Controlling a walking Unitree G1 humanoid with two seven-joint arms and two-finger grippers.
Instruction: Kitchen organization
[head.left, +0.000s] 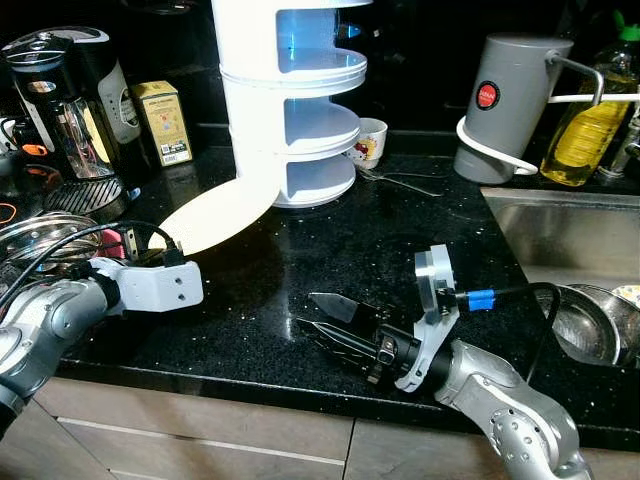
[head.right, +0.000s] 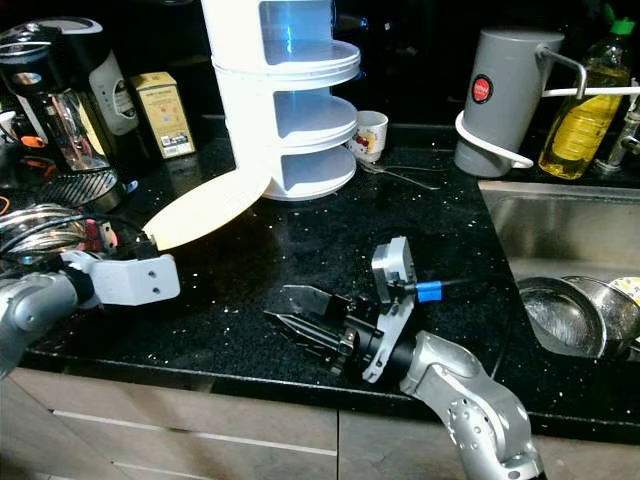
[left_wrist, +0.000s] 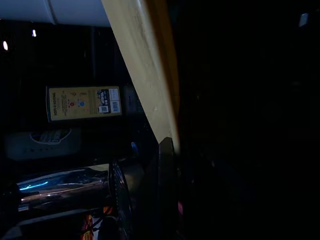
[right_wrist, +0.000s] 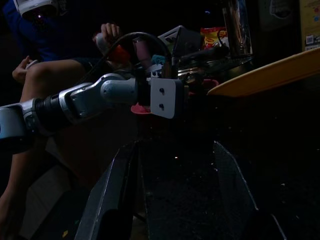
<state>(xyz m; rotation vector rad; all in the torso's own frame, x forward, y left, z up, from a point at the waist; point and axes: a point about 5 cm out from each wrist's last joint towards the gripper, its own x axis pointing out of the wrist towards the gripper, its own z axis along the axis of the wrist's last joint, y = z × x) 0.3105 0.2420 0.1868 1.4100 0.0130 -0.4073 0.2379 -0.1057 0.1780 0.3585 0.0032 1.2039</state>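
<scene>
A black speckled tabletop (head.left: 300, 250) is seen, with a white tiered rack (head.left: 292, 100) at its back. A steel sink (head.left: 580, 240) holds metal bowls (head.left: 590, 325). A pale round plate (head.left: 218, 215) is gripped at its near edge by the left hand (head.left: 172, 258), its far edge reaching the rack's base. The right hand (head.left: 322, 318) lies low over the tabletop, fingers spread apart. The yellow box's (head.left: 163, 122) label cannot be read.

— What's the plate (head.left: 218, 214) like?
— Pale cream, round, flat. It's held tilted above the black surface (head.left: 330, 250), its near rim pinched in the left tool (head.left: 172, 255).
— And the far rim?
— Up against the base of the white tiered rack (head.left: 292, 100).
</scene>
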